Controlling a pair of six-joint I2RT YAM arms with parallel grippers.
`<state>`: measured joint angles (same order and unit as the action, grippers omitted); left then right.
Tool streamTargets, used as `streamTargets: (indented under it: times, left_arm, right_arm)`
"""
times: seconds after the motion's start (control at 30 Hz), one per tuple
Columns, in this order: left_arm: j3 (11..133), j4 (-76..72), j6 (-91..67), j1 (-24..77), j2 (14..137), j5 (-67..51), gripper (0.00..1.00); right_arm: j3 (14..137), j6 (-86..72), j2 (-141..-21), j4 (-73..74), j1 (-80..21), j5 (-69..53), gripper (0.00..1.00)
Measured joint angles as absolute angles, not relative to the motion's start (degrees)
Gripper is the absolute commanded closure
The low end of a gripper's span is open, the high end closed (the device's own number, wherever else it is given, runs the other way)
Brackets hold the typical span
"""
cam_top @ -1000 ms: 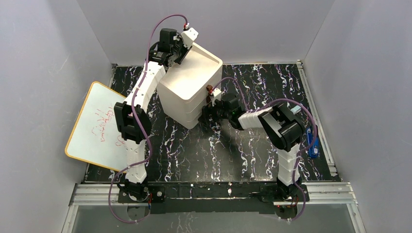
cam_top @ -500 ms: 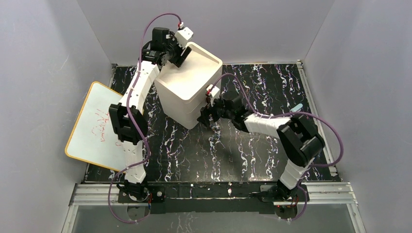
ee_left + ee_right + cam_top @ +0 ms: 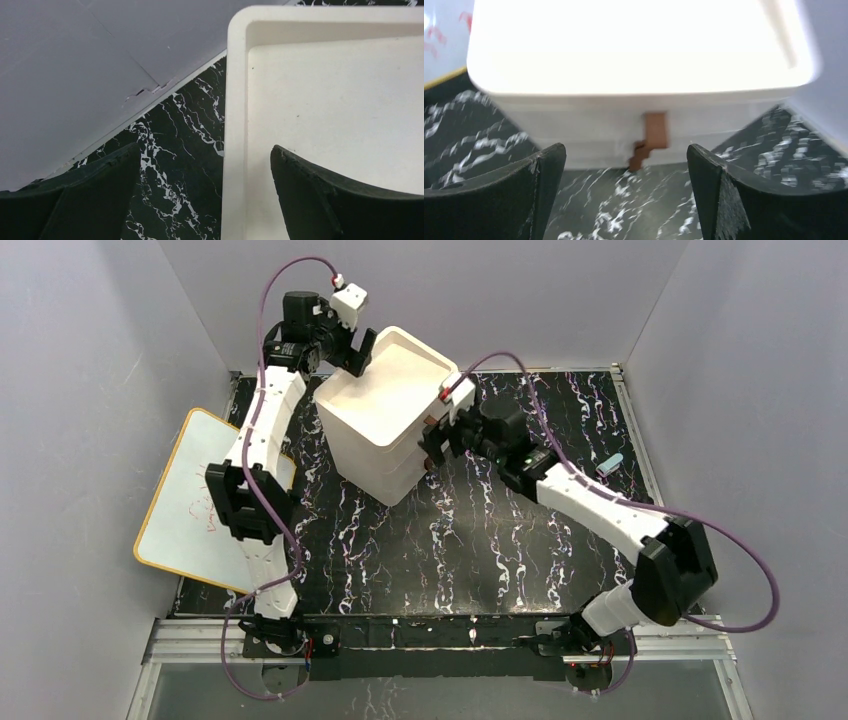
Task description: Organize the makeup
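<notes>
No makeup shows in any view. The white drawer box (image 3: pixel 385 410) stands at the back left of the marbled table. My left gripper (image 3: pixel 362 350) hangs open over its back left corner. In the left wrist view the box's raised rim (image 3: pixel 235 100) runs between the fingers of that gripper (image 3: pixel 205 147), which touch nothing. My right gripper (image 3: pixel 432 435) is open at the box's right face. In the blurred right wrist view the brown handles (image 3: pixel 655 131) lie ahead of the right gripper (image 3: pixel 625 147), with nothing between its fingers.
A whiteboard (image 3: pixel 195 500) with red scribbles leans at the left edge of the table. A small pale blue object (image 3: pixel 610 462) lies at the right, beyond the right arm. Grey walls close in on three sides, close behind the box.
My left gripper has opened, let go of the box's rim and lifted back to the left. The right arm has stretched out, carrying its open gripper up along the box's right face.
</notes>
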<state>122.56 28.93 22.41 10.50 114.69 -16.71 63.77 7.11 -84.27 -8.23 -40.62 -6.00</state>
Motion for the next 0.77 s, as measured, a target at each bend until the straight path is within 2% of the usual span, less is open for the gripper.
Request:
streamTargets:
  times: [0.17, 0.37, 0.53, 0.77]
  left_arm:
    - [119.5, 22.6, 17.6, 10.5, 107.5, -14.9, 0.01]
    - [119.7, 16.0, 12.6, 10.5, 99.1, -10.9, 0.01]
    - [117.1, 11.9, 9.5, 10.4, 93.6, -9.7, 0.02]
    - [111.7, 8.9, 6.3, 10.5, 90.6, -9.4, 0.02]
  right_arm:
    - [70.8, 6.9, -79.3, -7.4, -40.1, 5.4, 0.01]
    - [71.5, 5.5, -73.1, -8.1, -35.6, 20.3, 0.01]
    - [72.5, 6.8, -72.6, -10.9, -34.8, 34.0, 0.01]
    - [73.2, 10.4, -73.7, -13.7, -34.8, 41.9, 0.02]
